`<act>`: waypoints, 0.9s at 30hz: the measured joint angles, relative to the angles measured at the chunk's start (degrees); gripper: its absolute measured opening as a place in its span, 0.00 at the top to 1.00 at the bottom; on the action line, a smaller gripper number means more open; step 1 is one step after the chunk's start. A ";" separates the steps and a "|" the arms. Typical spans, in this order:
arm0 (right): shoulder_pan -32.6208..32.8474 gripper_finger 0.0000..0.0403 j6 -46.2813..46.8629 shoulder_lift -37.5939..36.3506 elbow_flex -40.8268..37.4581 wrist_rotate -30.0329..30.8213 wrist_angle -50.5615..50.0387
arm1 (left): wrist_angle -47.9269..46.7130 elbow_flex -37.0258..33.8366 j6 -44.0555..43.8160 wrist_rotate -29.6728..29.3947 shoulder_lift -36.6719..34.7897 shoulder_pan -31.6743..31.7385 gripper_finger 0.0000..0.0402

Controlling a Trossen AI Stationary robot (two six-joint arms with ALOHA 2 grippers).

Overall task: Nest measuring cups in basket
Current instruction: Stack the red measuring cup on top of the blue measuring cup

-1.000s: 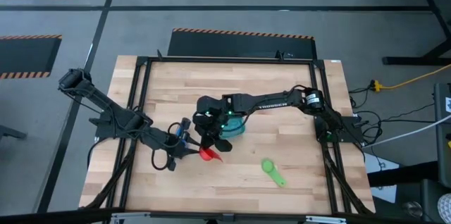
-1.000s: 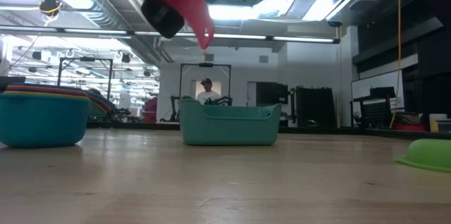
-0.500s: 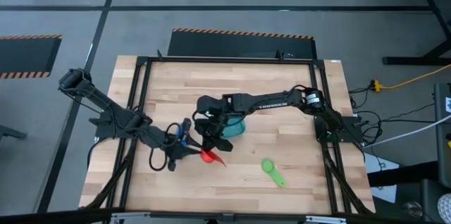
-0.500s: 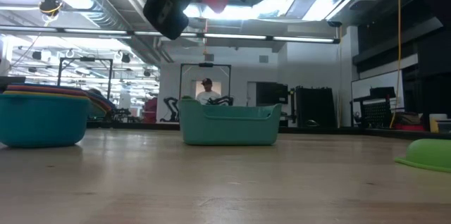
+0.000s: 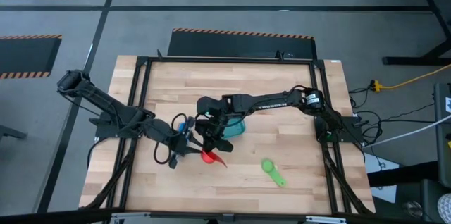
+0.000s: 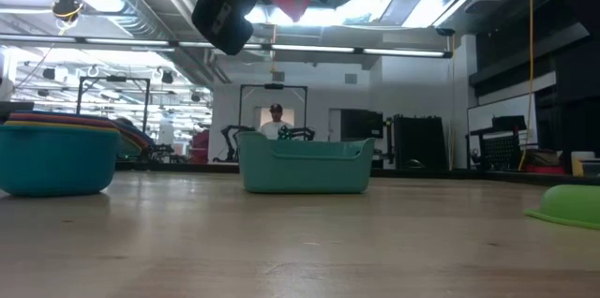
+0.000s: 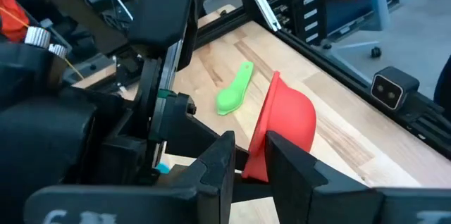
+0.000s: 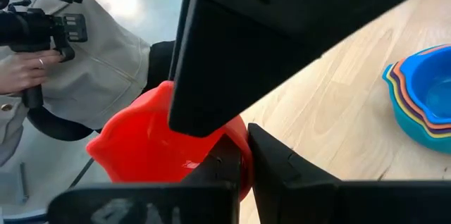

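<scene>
A wooden table [image 5: 282,97] seen from above, with two dark robot arms reaching toward its middle. The red measuring cup [image 5: 207,156] is held up off the table, near the front centre, and both grippers meet at it. The right gripper [image 5: 211,139], coming in from the right side, has its fingers pressed together on the red cup (its wrist view shows the cup's rim pinched between the two fingertips). The left gripper [image 5: 189,146], reaching in from the left, has its fingers narrowed around the cup's rim; in its wrist view the rim sits between the two fingers [image 7: 218,164], though whether they press it cannot be told.

Just behind the grippers sits the teal basket [image 6: 305,165], resting on the table. A stack of nested cups [image 6: 56,153], teal on the outside with coloured rims showing, stands close to the left gripper. The green measuring cup [image 5: 273,170] lies on its own toward the front right, well apart from the rest.

A person stands in the room beyond the table, holding control handles.
</scene>
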 joint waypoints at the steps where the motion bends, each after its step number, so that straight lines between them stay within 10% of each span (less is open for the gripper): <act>1: 0.00 0.95 0.05 0.00 0.00 0.00 -0.02 | 0.00 0.00 -0.14 0.20 0.00 0.19 0.82; 27: 0.15 0.95 -0.13 0.00 0.00 -0.05 -0.14 | -0.15 0.00 0.95 2.28 0.07 0.51 0.99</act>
